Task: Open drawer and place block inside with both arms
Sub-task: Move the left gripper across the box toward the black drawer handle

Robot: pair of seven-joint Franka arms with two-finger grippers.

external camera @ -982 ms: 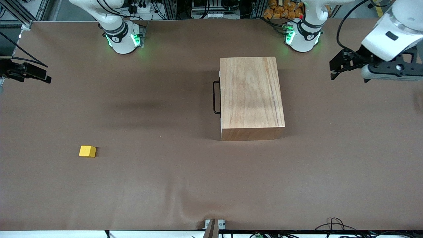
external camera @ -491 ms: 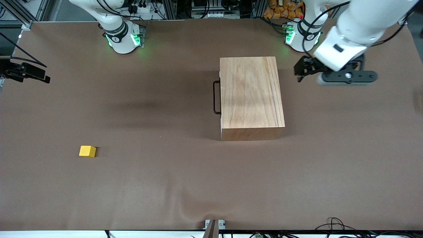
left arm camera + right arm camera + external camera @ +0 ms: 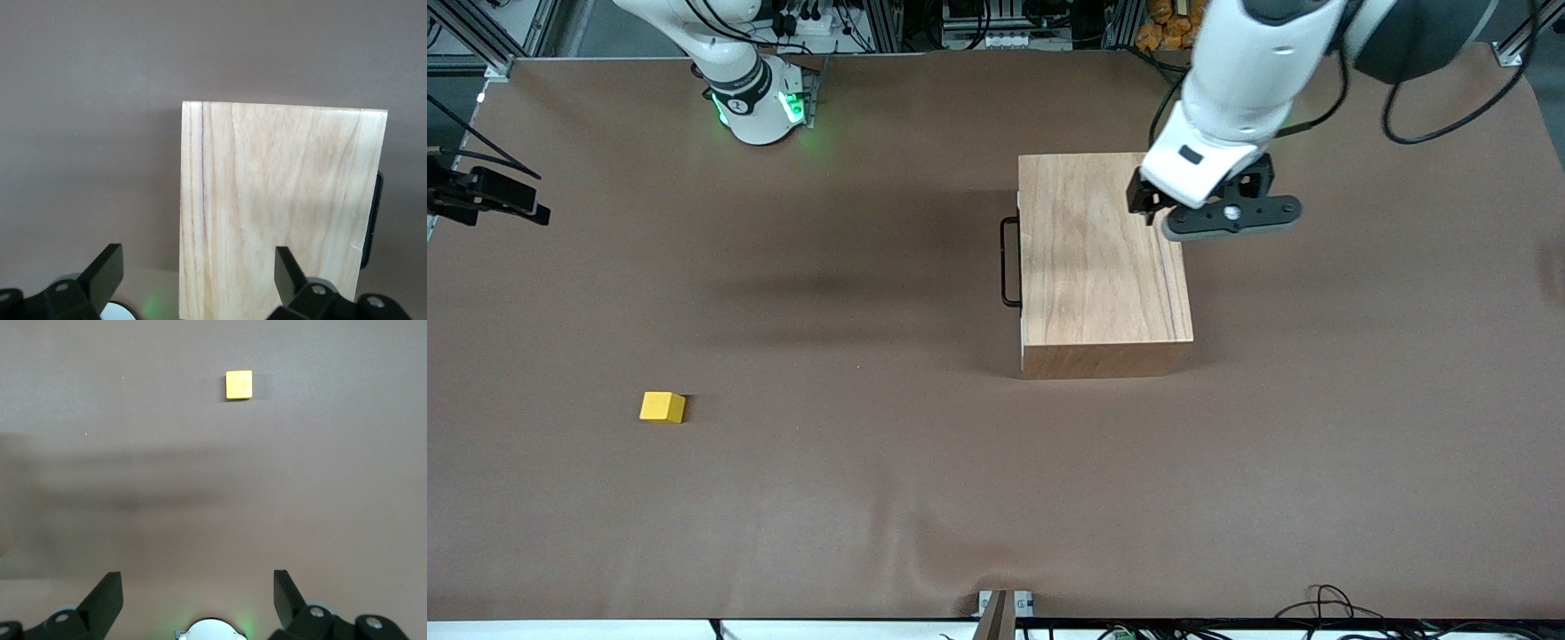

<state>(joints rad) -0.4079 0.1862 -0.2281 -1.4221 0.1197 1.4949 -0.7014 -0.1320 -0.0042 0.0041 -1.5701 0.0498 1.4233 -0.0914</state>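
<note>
The drawer is shut inside the large wooden box; its black handle faces the right arm's end of the table. The yellow block lies on the table toward the right arm's end, nearer to the front camera than the box. My left gripper is open and empty above the box's top, at the corner nearest the left arm's base. In the left wrist view the left gripper straddles the box's edge, with the handle on the box's far side. My right gripper is open, high over the table, with the block in its view.
The right gripper hangs at the table's edge at the right arm's end. The right arm's green-lit base stands at the back edge. Brown cloth covers the table. Cables lie at the front edge.
The left arm has swung in from the left arm's end of the table and now holds its gripper over the box. The right gripper drifted slightly. Block and box have not moved.
</note>
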